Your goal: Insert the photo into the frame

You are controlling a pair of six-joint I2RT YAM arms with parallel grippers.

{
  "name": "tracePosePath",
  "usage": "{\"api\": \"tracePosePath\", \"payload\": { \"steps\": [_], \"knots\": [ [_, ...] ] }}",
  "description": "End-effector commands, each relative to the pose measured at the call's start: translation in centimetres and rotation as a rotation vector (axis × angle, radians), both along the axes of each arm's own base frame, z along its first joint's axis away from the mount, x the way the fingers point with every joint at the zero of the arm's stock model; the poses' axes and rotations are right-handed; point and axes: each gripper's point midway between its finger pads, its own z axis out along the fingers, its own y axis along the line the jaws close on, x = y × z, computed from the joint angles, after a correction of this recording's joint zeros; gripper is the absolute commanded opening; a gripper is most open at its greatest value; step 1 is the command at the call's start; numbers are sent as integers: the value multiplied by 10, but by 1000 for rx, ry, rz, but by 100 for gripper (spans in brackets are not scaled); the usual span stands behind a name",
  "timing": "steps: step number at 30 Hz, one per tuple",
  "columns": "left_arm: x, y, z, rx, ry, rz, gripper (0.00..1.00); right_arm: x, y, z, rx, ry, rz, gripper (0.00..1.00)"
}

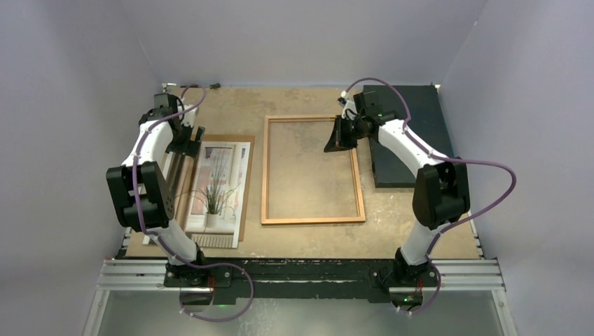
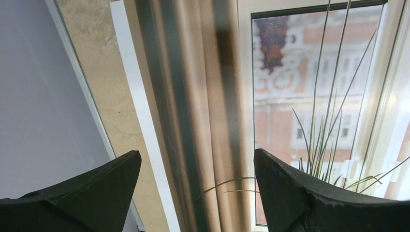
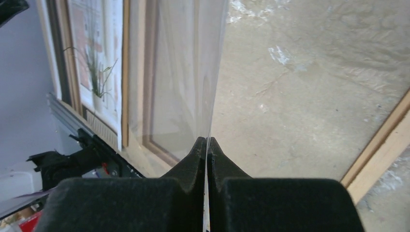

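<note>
Since the photo (image 1: 220, 182) looks thin and bendy, pinch its edge softly; it lies left of the frame (image 1: 312, 220). Your left claw (image 2: 197, 153) is open, empty; your right claw (image 3: 207, 140) pinches the glass (image 3: 188, 72).

Even soft light, faint shadows; left wrist view blurred near lens; glare on glass (image 3: 183, 72).

photo (image 1: 218, 183) on a board (image 1: 228, 138) at left, frame (image 1: 313, 220) beside it at centre, slab (image 1: 413, 133) far right
</note>
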Motion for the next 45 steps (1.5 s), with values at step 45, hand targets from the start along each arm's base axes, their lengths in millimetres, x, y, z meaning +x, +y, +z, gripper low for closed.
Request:
{"api": "tracePosePath", "payload": {
  "steps": [45],
  "knots": [
    [28, -121, 1, -82, -76, -260, 80, 40, -54, -25, -397, -25, -72, 0]
  ]
}}
